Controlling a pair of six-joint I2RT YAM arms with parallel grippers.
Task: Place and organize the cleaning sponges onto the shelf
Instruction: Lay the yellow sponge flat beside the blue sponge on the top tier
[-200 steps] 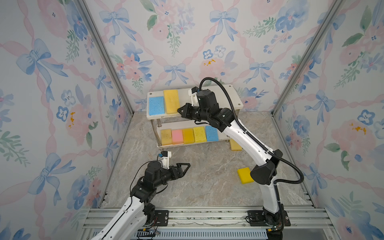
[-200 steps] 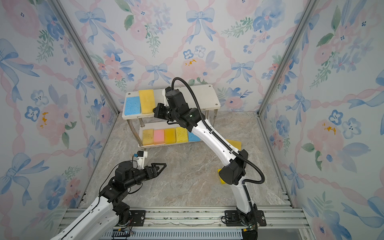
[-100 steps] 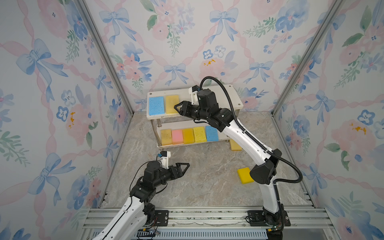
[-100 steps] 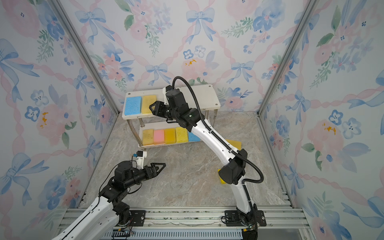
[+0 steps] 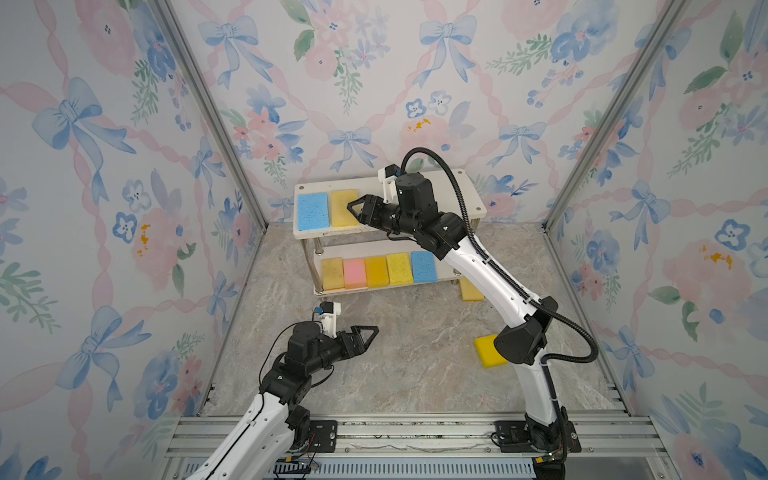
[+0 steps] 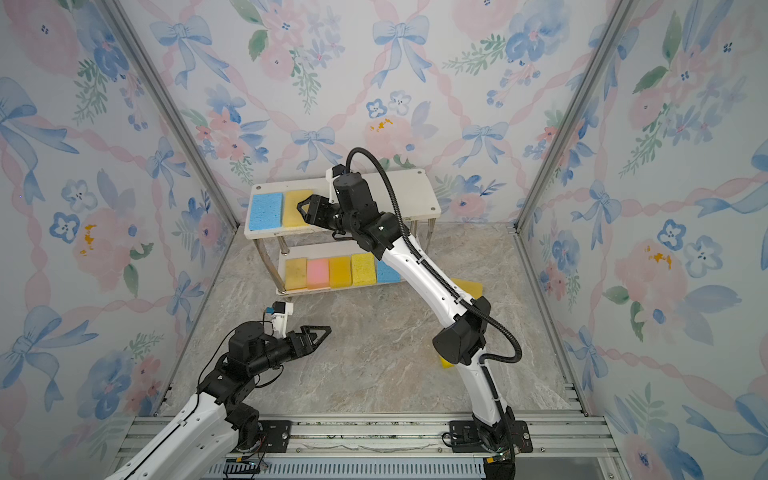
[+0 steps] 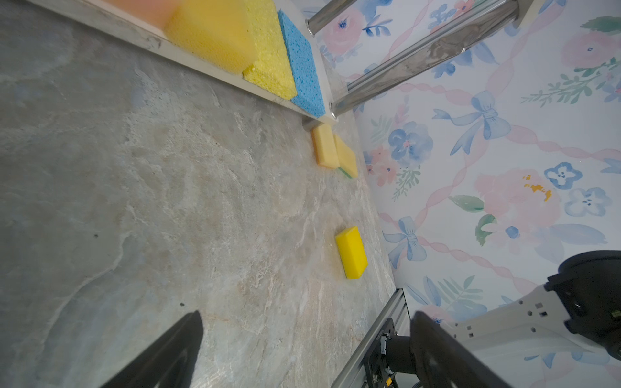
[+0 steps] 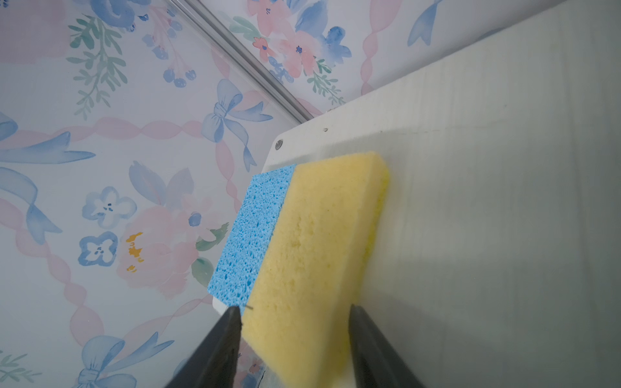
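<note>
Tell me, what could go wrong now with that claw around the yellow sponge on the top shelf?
1. The right gripper straddles the yellow sponge with its jaws open. When it backs out, a finger could drag the sponge askew or nudge the blue sponge right beside it.
2. Two floor sponges lie side by side next to a leg of the shelf, close to the wall, so they are probably awkward to grasp.

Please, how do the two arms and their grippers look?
The left arm and right arm have white link shells and black joints. The left gripper and right gripper carry black triangular frame fingers, with a small white camera mount behind each. A black ribbed cable hose loops along the right arm.
</note>
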